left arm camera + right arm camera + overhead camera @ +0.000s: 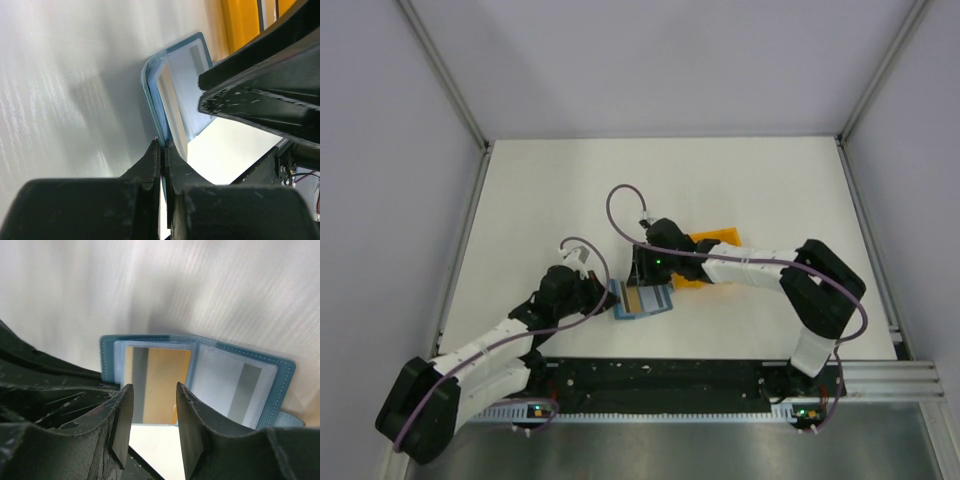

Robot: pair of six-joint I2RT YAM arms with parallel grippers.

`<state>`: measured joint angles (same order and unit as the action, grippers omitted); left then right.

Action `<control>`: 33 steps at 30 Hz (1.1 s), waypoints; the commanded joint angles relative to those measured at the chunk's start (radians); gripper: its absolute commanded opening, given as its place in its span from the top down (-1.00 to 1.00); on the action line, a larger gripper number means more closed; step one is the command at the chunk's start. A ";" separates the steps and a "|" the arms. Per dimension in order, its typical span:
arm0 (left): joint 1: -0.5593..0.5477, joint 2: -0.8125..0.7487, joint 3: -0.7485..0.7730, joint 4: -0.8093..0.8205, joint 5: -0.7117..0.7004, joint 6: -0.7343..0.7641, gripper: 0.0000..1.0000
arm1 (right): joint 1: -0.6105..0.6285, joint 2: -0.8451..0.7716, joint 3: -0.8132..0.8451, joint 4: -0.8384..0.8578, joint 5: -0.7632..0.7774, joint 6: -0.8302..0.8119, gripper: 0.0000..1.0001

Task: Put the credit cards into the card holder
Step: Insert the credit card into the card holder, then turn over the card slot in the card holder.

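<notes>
card holder (642, 300) laid open on the table (570, 200), just beside the orange rack (715, 255) | left gripper (162, 146) clamped tight on its teal edge | right gripper (154, 390) held with jaws apart over one pocket, nothing gripped | gold-tan credit card (160, 375) seated in that pocket, grey-striped card (235, 390) in the other

The left tool (163, 145) is clamping the card holder (645, 302) at its left edge, barring that side. The right tool (154, 388) is hanging over the holder with jaws apart, blocking a path from above. The orange rack (717, 248) is sitting just right of the holder, under the right arm (750, 268). The bench (620, 190) beyond is lying open up to the walls (420, 150).
</notes>
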<state>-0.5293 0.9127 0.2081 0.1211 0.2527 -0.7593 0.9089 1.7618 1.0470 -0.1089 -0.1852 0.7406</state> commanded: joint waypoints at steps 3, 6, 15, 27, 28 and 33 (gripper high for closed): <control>-0.003 -0.058 0.036 0.002 -0.009 0.003 1.00 | 0.053 -0.071 0.051 -0.027 0.081 -0.060 0.18; -0.003 -0.067 0.033 0.025 0.017 0.006 1.00 | 0.074 -0.041 0.076 -0.060 0.118 -0.057 0.18; -0.003 -0.064 0.024 0.081 0.066 0.008 1.00 | 0.100 -0.015 0.116 -0.081 0.145 -0.075 0.17; -0.005 -0.078 0.024 0.089 0.069 0.012 1.00 | 0.113 -0.002 0.136 -0.112 0.167 -0.092 0.17; -0.006 -0.078 0.024 0.091 0.071 0.012 1.00 | 0.114 0.005 0.139 -0.115 0.164 -0.093 0.17; -0.006 -0.075 0.024 0.092 0.068 0.014 1.00 | 0.124 0.024 0.173 -0.188 0.242 -0.099 0.18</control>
<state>-0.5304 0.8528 0.2092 0.1345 0.3019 -0.7563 1.0046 1.7687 1.1522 -0.2413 -0.0189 0.6613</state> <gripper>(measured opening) 0.022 0.414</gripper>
